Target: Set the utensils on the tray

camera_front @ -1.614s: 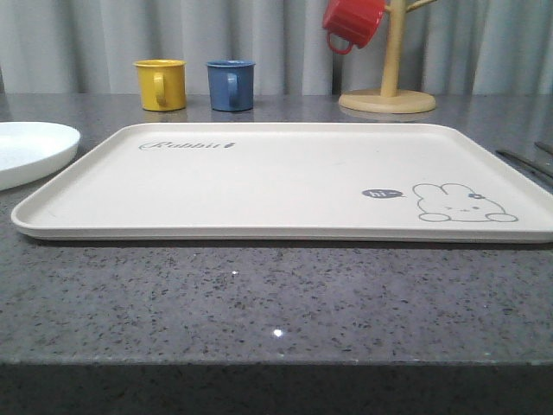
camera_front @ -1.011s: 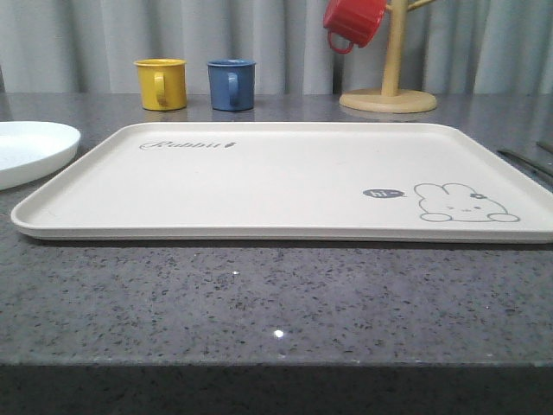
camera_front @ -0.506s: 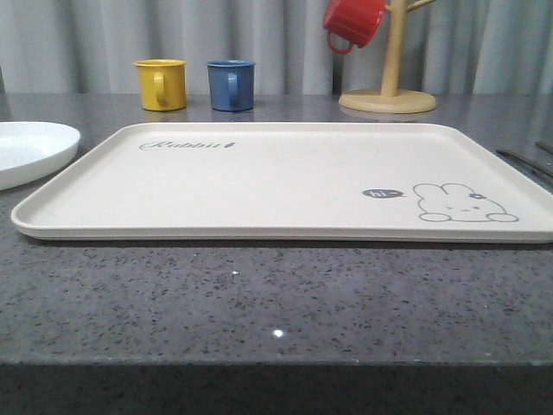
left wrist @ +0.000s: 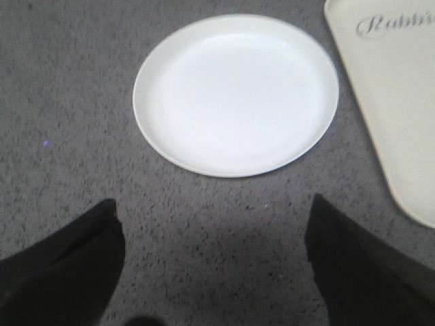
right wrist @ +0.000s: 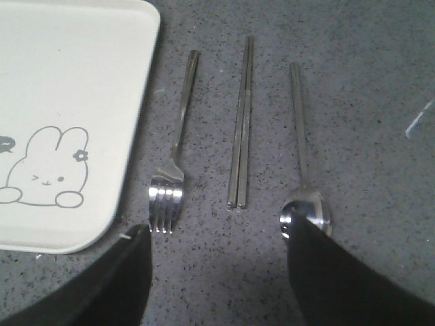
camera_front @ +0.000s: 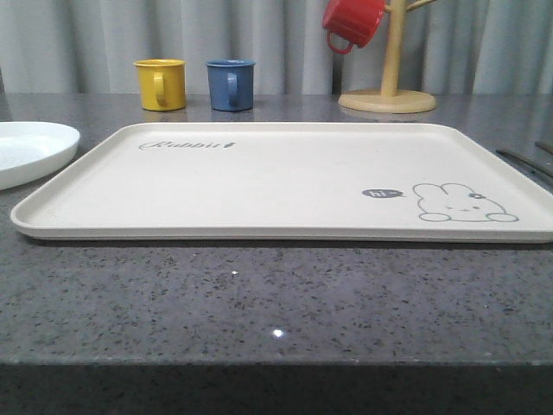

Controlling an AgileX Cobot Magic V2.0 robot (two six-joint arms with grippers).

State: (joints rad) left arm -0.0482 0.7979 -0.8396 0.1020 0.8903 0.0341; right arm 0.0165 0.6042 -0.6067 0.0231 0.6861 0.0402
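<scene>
The cream tray (camera_front: 285,177) with its rabbit drawing lies bare in the middle of the table. On the counter just right of it, side by side, lie a fork (right wrist: 173,159), a pair of steel chopsticks (right wrist: 241,125) and a spoon (right wrist: 302,159). My right gripper (right wrist: 216,234) hovers open over the counter near their heads, holding nothing. A round white plate (left wrist: 236,94) sits left of the tray (left wrist: 394,95); its edge shows in the front view as the plate (camera_front: 30,151). Short of the plate, my left gripper (left wrist: 212,209) stands open and empty.
At the back stand a yellow mug (camera_front: 162,84) and a blue mug (camera_front: 231,84). A red mug (camera_front: 352,22) hangs on a wooden mug tree (camera_front: 389,78) at the back right. Grey speckled counter (camera_front: 276,303) stretches in front of the tray.
</scene>
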